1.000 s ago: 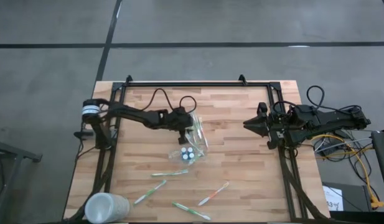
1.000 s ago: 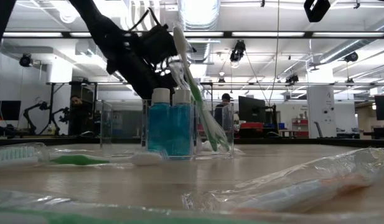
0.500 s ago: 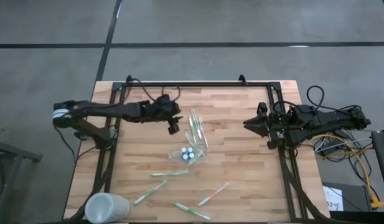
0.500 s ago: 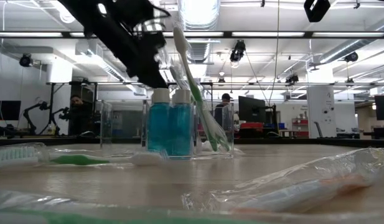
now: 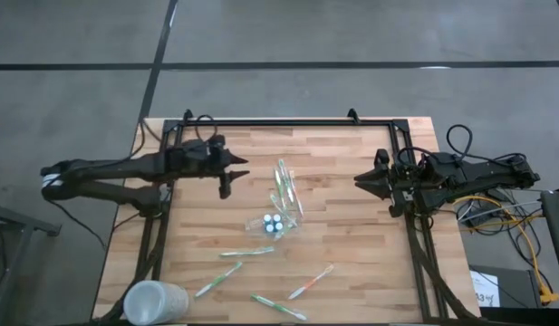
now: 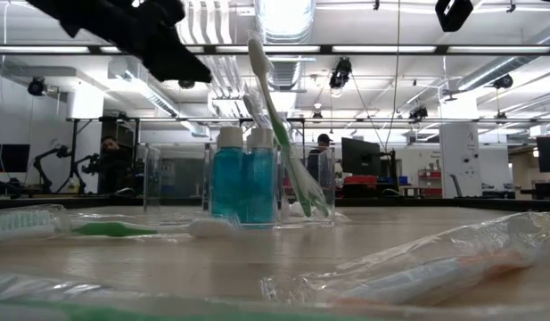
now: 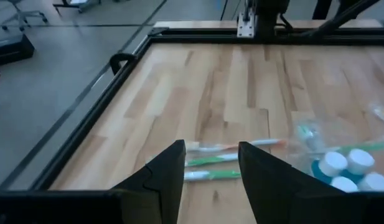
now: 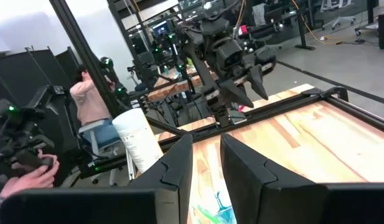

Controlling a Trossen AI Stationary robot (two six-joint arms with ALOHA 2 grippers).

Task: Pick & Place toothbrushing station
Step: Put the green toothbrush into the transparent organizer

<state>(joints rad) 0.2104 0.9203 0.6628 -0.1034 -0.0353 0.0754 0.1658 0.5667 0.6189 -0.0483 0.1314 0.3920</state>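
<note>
Since the clear holder point(image 5: 275, 222) stands upright mid-table with blue tubes point(image 6: 243, 183) and a green toothbrush point(image 6: 283, 143) inside, the left gripper point(image 5: 230, 174) hangs nearby, fingers spread and empty. Right gripper point(image 5: 362, 179) waits at the table's right, fingers slightly apart, holding nothing.

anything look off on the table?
Yes. Four toothbrushes lie loose on the wood near the front edge, outside the clear holder, which stands upright with blue tubes and a brush or two. The white cup stands near the front-left corner.
</note>
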